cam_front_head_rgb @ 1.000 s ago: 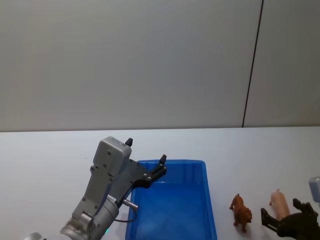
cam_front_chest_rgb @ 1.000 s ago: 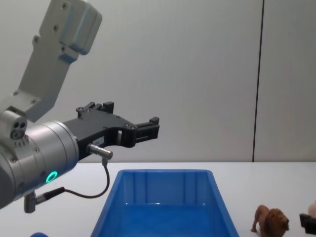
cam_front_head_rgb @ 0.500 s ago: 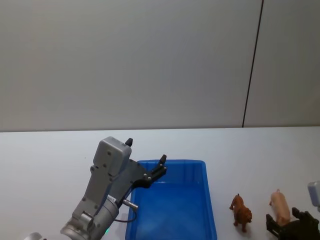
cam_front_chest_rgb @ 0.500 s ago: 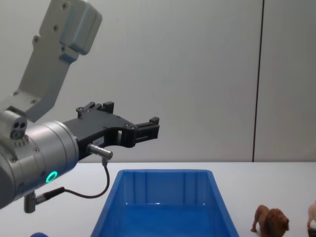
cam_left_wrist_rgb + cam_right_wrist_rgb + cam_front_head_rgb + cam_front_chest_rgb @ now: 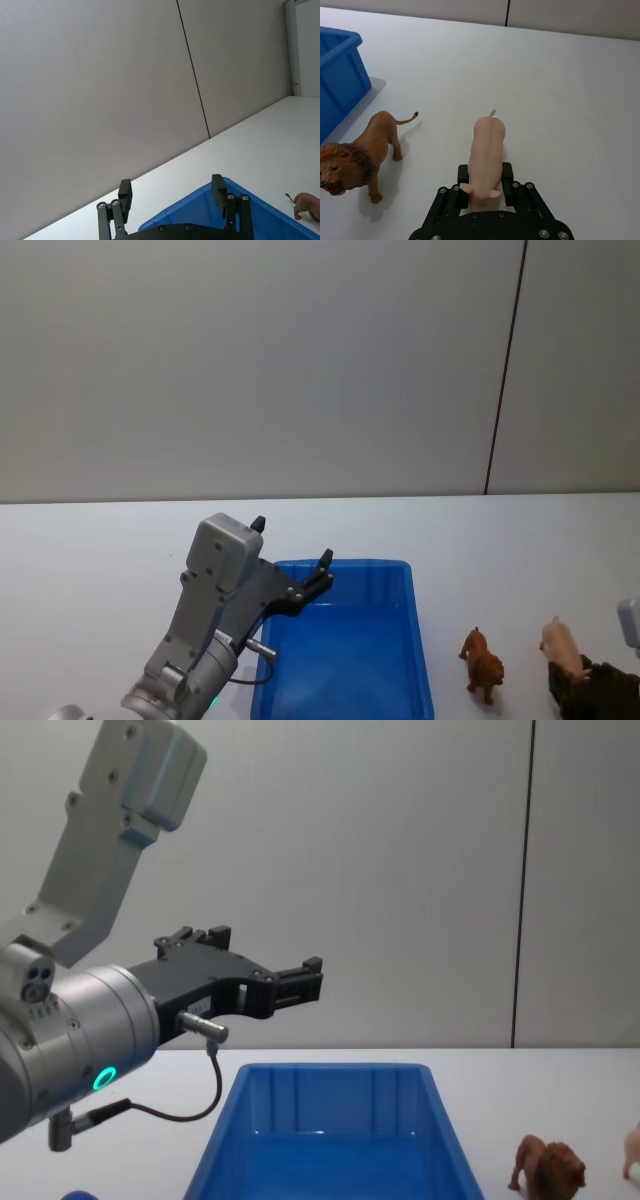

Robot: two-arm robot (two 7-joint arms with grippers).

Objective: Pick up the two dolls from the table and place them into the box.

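The pale pink pig doll [image 5: 487, 145] stands on the white table [image 5: 100, 560] at the right, with my right gripper [image 5: 485, 175] shut on its front end, one finger against each flank. From the head camera that gripper [image 5: 570, 672] sits at the lower right corner in front of the pig [image 5: 557, 640]. The brown lion doll [image 5: 483, 667] stands free between the pig and the blue box [image 5: 345, 565]. My left gripper [image 5: 292, 545] hangs open and empty above the box's back left corner.
The box [image 5: 330, 1070] takes up the table's middle front, and its near wall [image 5: 340, 70] is a short way left of the lion [image 5: 362, 160]. A grey wall runs behind the table. Bare tabletop lies beyond and to the right of the pig.
My right gripper drew back toward the lower right of the head view and its wide-open fingers came in against the pig. The left arm, lion and box stayed still.
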